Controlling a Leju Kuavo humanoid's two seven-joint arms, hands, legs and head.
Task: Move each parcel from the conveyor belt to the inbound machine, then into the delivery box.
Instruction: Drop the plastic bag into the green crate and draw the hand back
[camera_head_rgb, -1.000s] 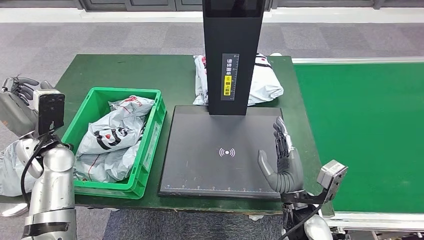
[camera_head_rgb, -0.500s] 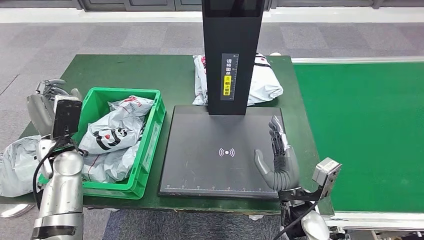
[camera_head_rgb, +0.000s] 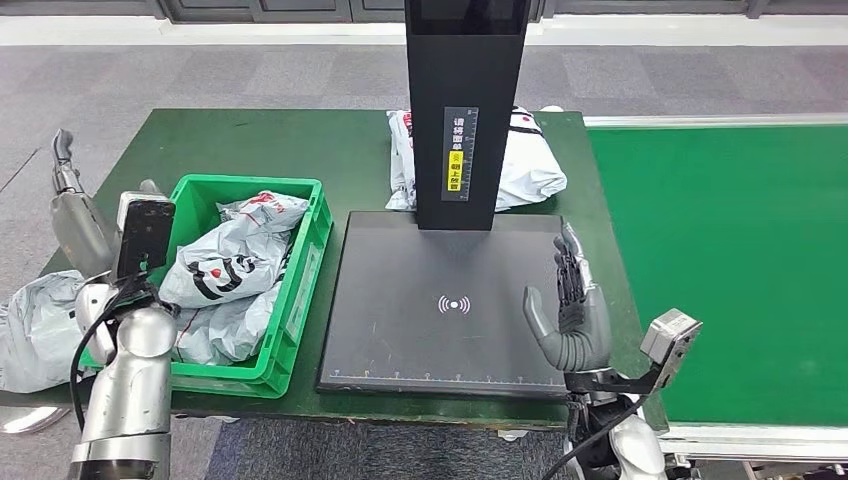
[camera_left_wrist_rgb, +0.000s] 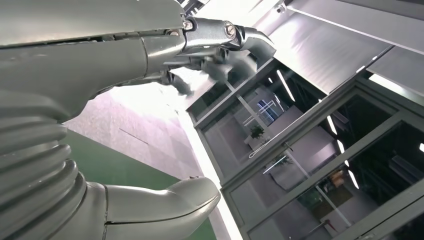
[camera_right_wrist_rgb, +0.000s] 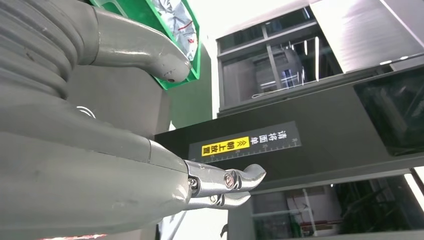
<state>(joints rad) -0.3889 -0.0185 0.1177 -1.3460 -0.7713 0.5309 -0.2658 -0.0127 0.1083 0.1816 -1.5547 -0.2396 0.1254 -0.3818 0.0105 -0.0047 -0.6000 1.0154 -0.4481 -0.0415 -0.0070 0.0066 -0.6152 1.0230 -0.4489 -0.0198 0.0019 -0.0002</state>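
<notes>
The green delivery crate (camera_head_rgb: 300, 290) on the table's left holds several grey-white parcels (camera_head_rgb: 225, 270). My left hand (camera_head_rgb: 75, 210) stands just left of the crate, held up with fingers apart and nothing in it; it also shows in the left wrist view (camera_left_wrist_rgb: 100, 75). The inbound machine's black plate (camera_head_rgb: 420, 300) lies bare under its black column (camera_head_rgb: 465, 110). My right hand (camera_head_rgb: 572, 315) hovers over the plate's right side, palm turned inward and holding nothing; the right wrist view shows it too (camera_right_wrist_rgb: 100, 165). A white parcel (camera_head_rgb: 525, 165) lies behind the column.
The green conveyor belt (camera_head_rgb: 730, 260) runs along the right, with no parcel on the stretch I see. Another grey parcel (camera_head_rgb: 35, 330) lies past the table's left front corner, below my left arm. Dark green tabletop (camera_head_rgb: 250, 145) shows behind the crate.
My left arm has swung right, closer to the crate, and its fingers have straightened upward. My right hand has shifted slightly over the plate's right side.
</notes>
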